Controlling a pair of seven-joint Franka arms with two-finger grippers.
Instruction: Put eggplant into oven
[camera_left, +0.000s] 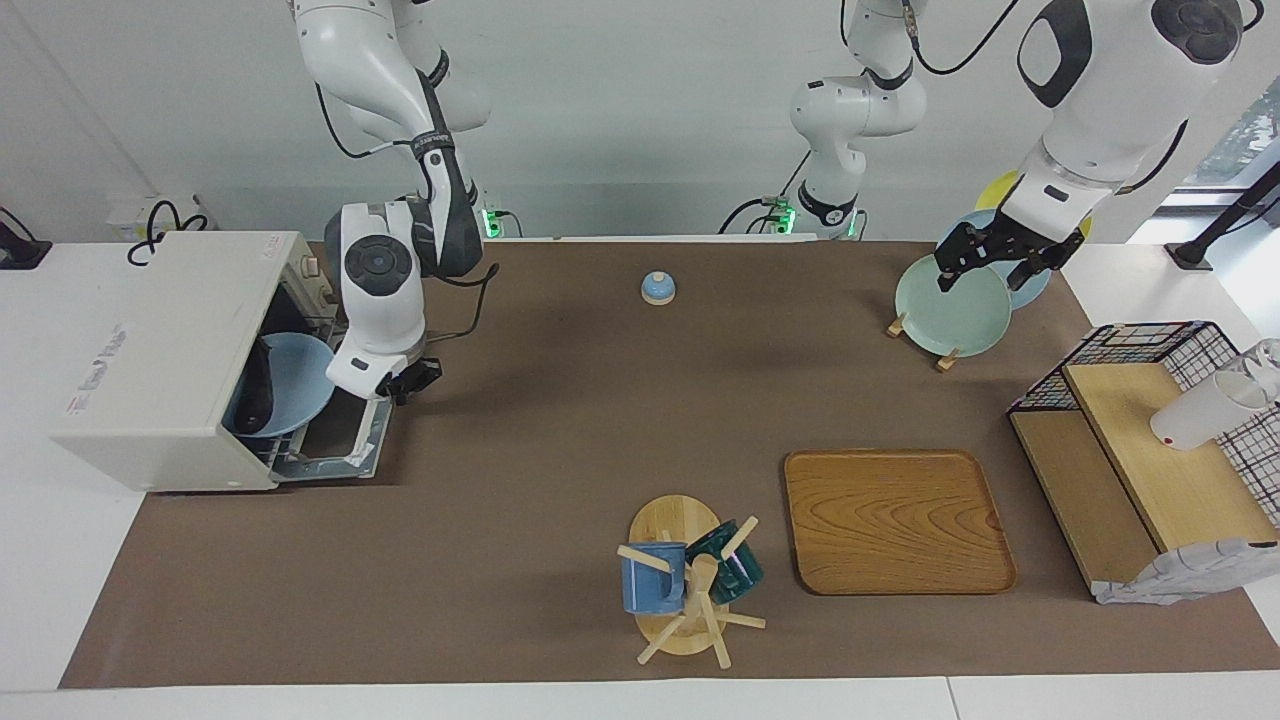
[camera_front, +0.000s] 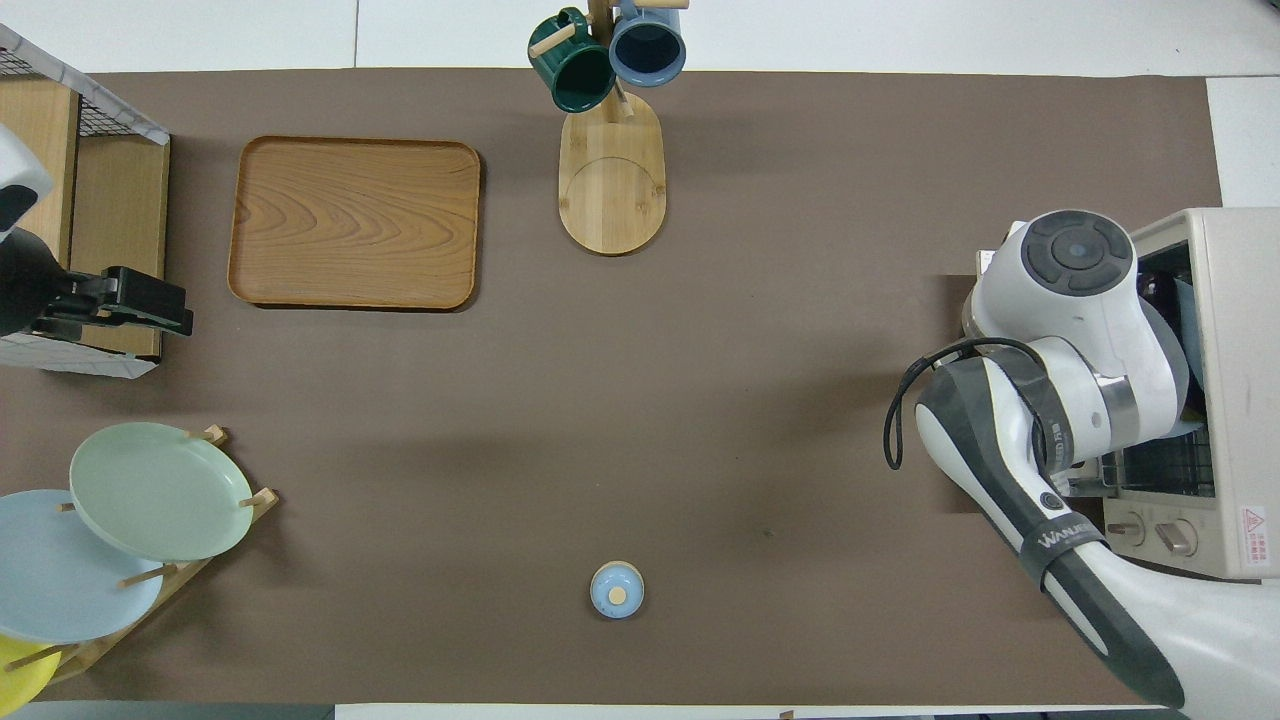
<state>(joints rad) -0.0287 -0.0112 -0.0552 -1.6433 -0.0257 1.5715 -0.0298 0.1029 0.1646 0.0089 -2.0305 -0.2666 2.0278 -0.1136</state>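
The cream-white oven (camera_left: 150, 340) stands at the right arm's end of the table with its drop-down door (camera_left: 340, 435) lowered. Inside it, the dark eggplant (camera_left: 258, 390) lies on a blue plate (camera_left: 300, 380). My right gripper (camera_left: 405, 378) is shut with nothing in it, and sits at the door's outer edge, which looks a little raised. From overhead, only a sliver of the eggplant (camera_front: 1160, 295) shows inside the oven (camera_front: 1235, 300), and the arm's wrist hides the right gripper. My left gripper (camera_left: 995, 272) waits, open, up near the plate rack.
A small blue bell (camera_left: 658, 288) sits near the robots at mid-table. A wooden tray (camera_left: 895, 520) and a mug tree (camera_left: 690, 585) with two mugs lie farther out. A plate rack (camera_left: 950, 305) and a wire-and-wood shelf (camera_left: 1140, 440) stand at the left arm's end.
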